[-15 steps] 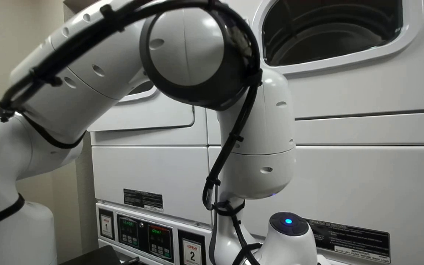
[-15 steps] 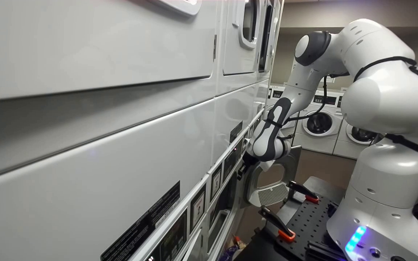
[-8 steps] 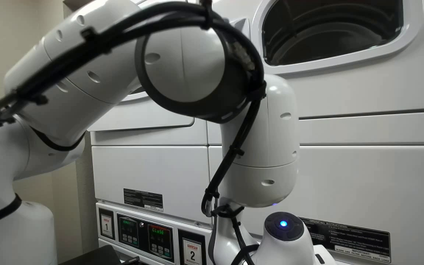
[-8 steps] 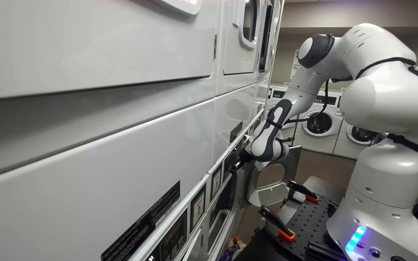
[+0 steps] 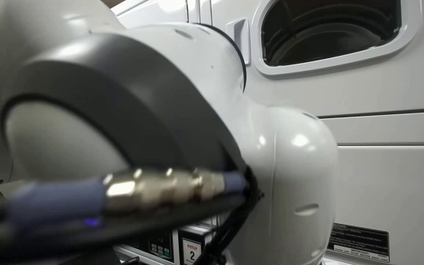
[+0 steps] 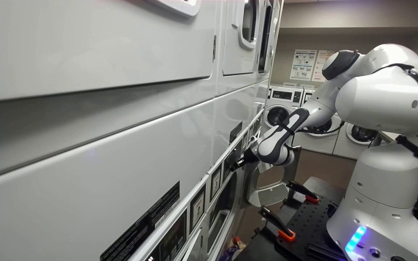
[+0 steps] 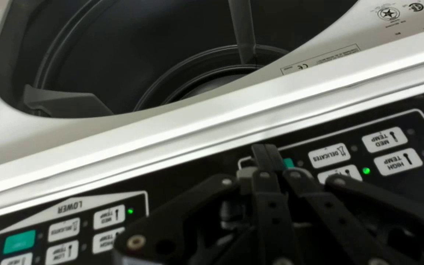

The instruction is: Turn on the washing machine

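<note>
The washing machine (image 5: 388, 176) is the big white stacked unit with the dark, white-rimmed porthole (image 5: 329, 33) in an exterior view. Its black control panel (image 7: 186, 173) runs across the wrist view, upside down, with lit green lights. My gripper (image 7: 268, 156) is shut with nothing between its fingertips. The tips are in front of the panel's right-hand group and partly cover a teal button (image 7: 288, 163); whether they touch it I cannot tell. Another teal button (image 7: 20, 241) is at lower left. In an exterior view, my gripper (image 6: 238, 165) is beside the panel strip.
An open dark drum (image 7: 134, 55) is beyond the panel. A grey door with a mesh screen (image 6: 272, 195) stands open below my wrist. Orange-and-black clamps (image 6: 285, 232) hold the perforated base plate (image 6: 310, 217). More washers (image 6: 283, 105) stand at the back.
The elbow has dropped and swung away from the machines, now filling much of an exterior view and covering panels there. The gripper has shifted slightly along and closer to the panel.
</note>
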{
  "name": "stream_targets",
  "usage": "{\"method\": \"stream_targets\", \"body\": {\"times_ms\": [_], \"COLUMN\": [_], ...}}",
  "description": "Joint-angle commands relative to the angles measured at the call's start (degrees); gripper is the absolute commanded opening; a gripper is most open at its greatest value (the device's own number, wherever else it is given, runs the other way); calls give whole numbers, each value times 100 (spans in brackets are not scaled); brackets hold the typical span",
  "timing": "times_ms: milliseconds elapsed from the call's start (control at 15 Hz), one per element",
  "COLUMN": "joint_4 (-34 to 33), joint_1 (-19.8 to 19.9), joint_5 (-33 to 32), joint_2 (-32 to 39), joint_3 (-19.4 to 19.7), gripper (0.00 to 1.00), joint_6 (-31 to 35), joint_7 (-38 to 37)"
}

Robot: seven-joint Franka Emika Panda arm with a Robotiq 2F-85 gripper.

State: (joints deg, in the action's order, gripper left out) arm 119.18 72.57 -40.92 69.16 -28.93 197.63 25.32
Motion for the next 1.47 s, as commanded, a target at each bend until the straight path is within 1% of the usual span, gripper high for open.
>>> {"method": "stream_targets", "body": {"times_ms": [0, 67, 200, 533, 733, 867, 1133, 1200, 1333, 1400], "joint_4": [-354, -322, -407, -614, -641, -646, -779, -747, -650, -569], "joint_1": [-91, -451, -977, -2115, -2729, -3060, -3465, -3431, -3496, -3454], "joint_5": [-340, -198, 40, 599, 929, 1128, 1417, 1451, 1571, 1587], "joint_2": [241, 56, -137, -446, -597, -687, -751, -817, -976, -1078], "joint_3": [-13, 262, 642, 1451, 1886, 2124, 2325, 2275, 2314, 2290], "gripper": [0, 0, 0, 0, 0, 0, 0, 0, 0, 0], "joint_6": [35, 48, 34, -165, -403, -654, -1721, -2034, -2453, -2596], "joint_7": [-196, -329, -518, -882, -874, -788, -521, -393, -180, -31]}}
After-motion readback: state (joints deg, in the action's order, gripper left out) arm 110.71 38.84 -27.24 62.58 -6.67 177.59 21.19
